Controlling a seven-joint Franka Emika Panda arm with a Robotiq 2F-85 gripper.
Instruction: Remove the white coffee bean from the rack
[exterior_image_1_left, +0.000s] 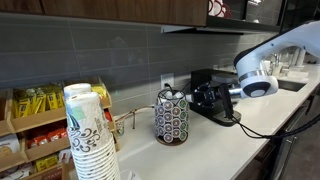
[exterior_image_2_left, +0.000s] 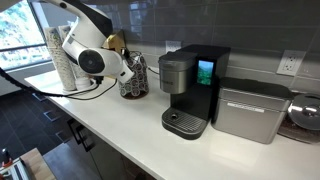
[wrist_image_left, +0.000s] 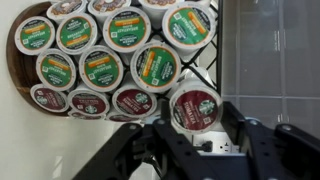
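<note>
The tool (exterior_image_1_left: 207, 99) is just beside the rack (exterior_image_1_left: 171, 119) at mid-frame on the desk (exterior_image_1_left: 225, 150). Low centre in the wrist view, a small white shape, likely the white coffee bean (wrist_image_left: 212, 146), sits between its fingers. They are clenched on it. Removal looks unfinished.

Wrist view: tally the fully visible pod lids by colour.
Green or green-and-orange lids: 7
Dark red lids: 4
Total: 11, not counting lids cut off at the picture's edge or partly hidden.
</note>
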